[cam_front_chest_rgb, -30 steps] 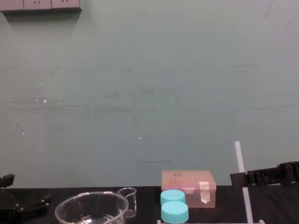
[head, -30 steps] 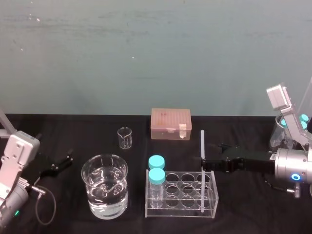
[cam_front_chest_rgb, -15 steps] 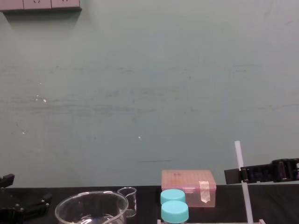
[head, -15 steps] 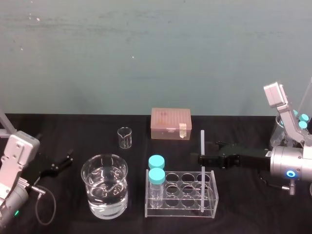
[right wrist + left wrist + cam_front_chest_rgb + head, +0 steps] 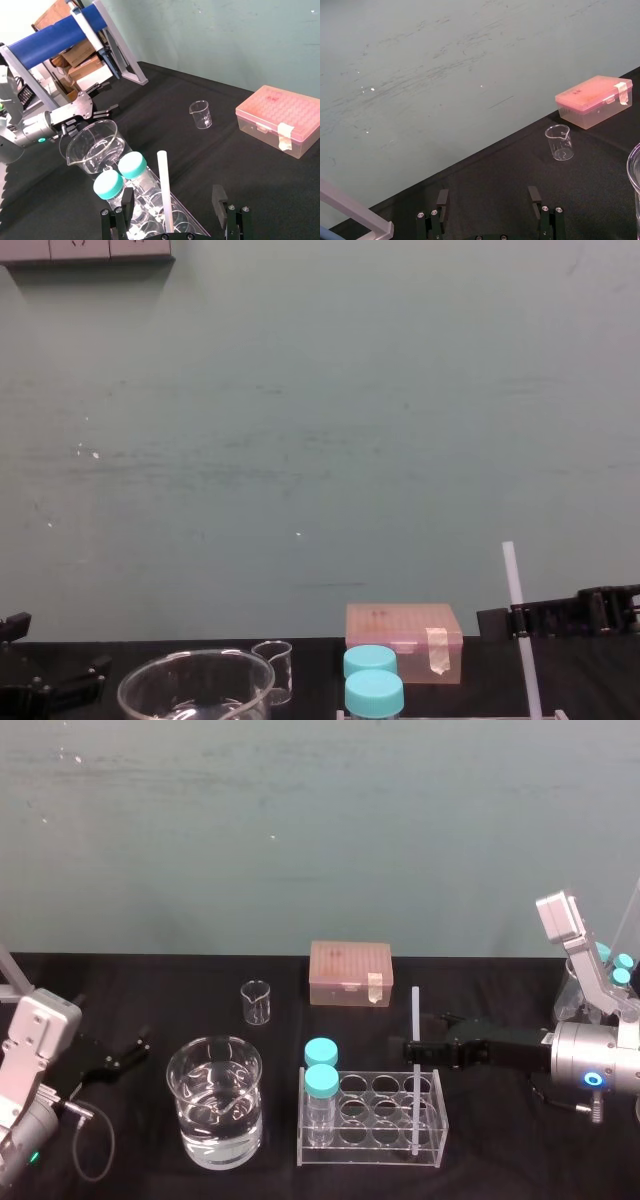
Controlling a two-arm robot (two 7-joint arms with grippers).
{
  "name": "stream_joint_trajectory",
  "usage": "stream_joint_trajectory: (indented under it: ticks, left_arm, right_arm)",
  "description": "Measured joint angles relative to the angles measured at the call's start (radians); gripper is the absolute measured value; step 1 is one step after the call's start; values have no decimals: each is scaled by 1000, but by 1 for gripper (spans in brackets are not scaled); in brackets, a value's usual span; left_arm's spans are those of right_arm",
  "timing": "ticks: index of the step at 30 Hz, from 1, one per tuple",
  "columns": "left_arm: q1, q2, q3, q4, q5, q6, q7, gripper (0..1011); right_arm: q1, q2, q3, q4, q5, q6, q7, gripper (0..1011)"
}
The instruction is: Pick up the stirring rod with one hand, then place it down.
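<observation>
Right of centre in the head view, the stirring rod (image 5: 414, 1008) stands upright in the right-hand column of a clear rack (image 5: 372, 1152) on the black counter (image 5: 500, 1150), its long axis vertical. The right hand (image 5: 410, 1049) extends level from the frame's right edge, fingers spread either side of the rod's mid-height, not yet pinching it. The rod is thin, straight and milky white, far taller than the blue-capped bottles (image 5: 321, 1080). The left hand (image 5: 125, 1057) sits released at lower left, well apart.

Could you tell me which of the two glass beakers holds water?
The large beaker, nearest the robot and left of the tube rack; the small beaker behind it stands empty.
</observation>
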Motion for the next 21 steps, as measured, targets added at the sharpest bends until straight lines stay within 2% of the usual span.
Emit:
stream_joint_trajectory:
  ticks: [12, 21]
  left_arm:
    - [0, 0, 0, 0, 0, 0, 0, 1005]
    - [0, 0, 0, 0, 0, 0, 0, 1005]
  right_arm:
    - [-1, 0, 1, 0, -2, 0, 2, 1000]
    - [-1, 0, 1, 0, -3, -1, 4, 817]
